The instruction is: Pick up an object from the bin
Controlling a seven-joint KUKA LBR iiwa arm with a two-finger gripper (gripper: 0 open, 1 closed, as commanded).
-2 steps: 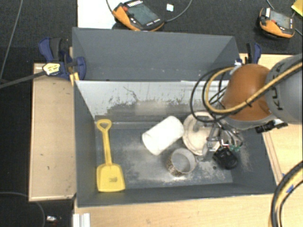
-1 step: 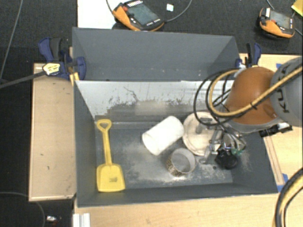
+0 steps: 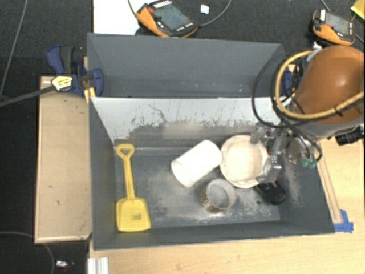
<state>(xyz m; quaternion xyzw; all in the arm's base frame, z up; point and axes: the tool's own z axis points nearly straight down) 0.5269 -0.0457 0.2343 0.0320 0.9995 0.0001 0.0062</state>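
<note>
A grey metal bin [image 3: 199,236] seen from above holds a few loose things on its scuffed floor. At the left lies a yellow toy shovel [image 3: 130,198], blade toward the front wall. Near the middle a white cylinder [image 3: 196,162] lies tilted on its side, just beside a cream bowl [image 3: 242,161] that sits mouth up with a pale inside. In front of both stands a small grey cup [image 3: 219,194], open end up. The arm, with its orange cover [image 3: 331,84], reaches in from the right. Its end effector [image 3: 271,173] hangs against the bowl's right rim, just above a small dark thing [image 3: 275,195], possibly a black lump. Whether the end effector is spread or closed cannot be told.
</note>
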